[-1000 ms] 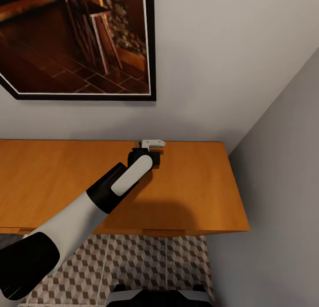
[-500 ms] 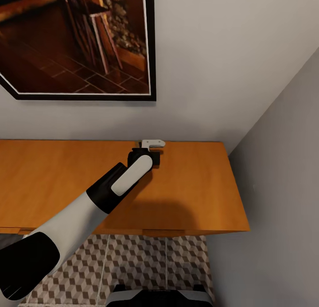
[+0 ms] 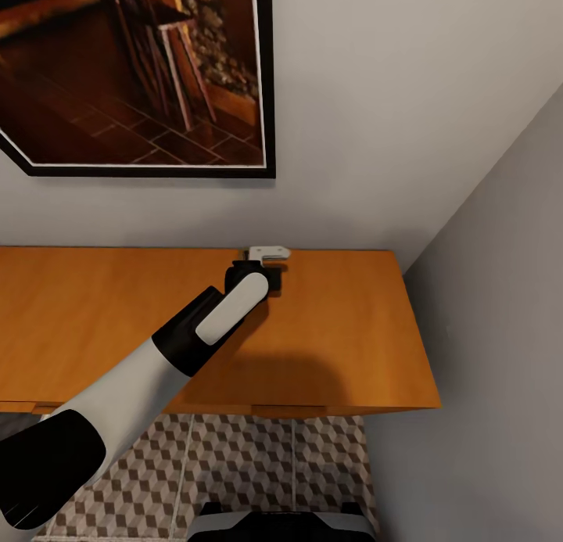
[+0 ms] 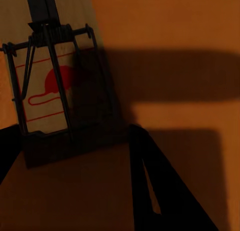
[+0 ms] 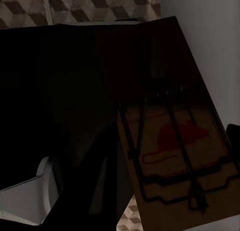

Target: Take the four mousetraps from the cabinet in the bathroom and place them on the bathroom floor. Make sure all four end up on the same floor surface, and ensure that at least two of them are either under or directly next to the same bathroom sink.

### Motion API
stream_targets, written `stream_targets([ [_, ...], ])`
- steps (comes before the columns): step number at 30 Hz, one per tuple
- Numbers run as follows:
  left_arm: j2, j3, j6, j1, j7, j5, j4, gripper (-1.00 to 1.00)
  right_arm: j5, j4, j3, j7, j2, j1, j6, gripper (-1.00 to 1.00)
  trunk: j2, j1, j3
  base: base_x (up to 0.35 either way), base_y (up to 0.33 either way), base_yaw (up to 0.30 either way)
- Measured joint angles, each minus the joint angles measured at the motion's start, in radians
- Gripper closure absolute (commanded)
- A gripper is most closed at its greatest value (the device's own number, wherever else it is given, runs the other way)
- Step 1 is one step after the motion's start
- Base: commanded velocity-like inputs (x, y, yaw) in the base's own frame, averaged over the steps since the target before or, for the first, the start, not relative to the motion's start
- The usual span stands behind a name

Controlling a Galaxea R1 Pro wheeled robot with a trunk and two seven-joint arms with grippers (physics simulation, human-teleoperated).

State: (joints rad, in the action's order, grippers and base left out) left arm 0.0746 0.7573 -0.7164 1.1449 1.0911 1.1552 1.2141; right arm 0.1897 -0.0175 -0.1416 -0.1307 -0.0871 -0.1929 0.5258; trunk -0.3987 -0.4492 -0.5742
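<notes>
Head view: left arm reaches over the top of the orange-brown cabinet (image 3: 344, 331), its left pincer (image 3: 268, 262) near the back edge by the wall, below a framed picture (image 3: 133, 73). Left wrist view: a mousetrap (image 4: 50, 91) is at the cabinet top, its near end between the dark fingers (image 4: 150, 181). Right wrist view: right pincer (image 5: 220, 181) holds a second mousetrap (image 5: 175, 156) close to the camera, one fingertip at its edge. Cube-patterned bathroom floor (image 3: 250, 464) shows below the cabinet front.
</notes>
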Motion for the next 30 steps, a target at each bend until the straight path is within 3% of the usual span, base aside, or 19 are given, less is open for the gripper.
stream_targets([
  [4,0.002,0.000,-0.014,0.000,0.043,-0.001,-0.001,1.00,0.000,0.000,0.000,0.000,0.000,0.000,0.000,1.00,0.000,0.000,0.000,0.000,0.000,0.000],
  [7,0.002,-0.003,-0.090,0.000,0.065,-0.004,0.011,1.00,0.000,-0.001,0.000,0.000,-0.001,0.000,0.000,1.00,0.000,0.000,0.000,0.000,0.000,0.000],
  [10,0.002,-0.034,-0.114,0.000,0.067,-0.002,0.028,1.00,0.000,-0.001,0.000,0.000,-0.001,0.000,0.000,1.00,0.000,0.000,0.000,0.000,0.000,0.000],
  [15,0.002,-0.071,-0.122,0.000,0.069,-0.002,0.035,1.00,0.000,-0.001,0.000,0.000,-0.002,0.000,0.000,1.00,0.000,0.000,0.000,0.000,0.000,0.000],
  [30,0.002,-0.074,-0.124,-0.001,0.069,-0.002,0.033,1.00,0.000,-0.001,0.000,0.000,-0.001,0.000,0.000,1.00,0.000,-0.001,0.000,-0.050,0.000,0.000],
])
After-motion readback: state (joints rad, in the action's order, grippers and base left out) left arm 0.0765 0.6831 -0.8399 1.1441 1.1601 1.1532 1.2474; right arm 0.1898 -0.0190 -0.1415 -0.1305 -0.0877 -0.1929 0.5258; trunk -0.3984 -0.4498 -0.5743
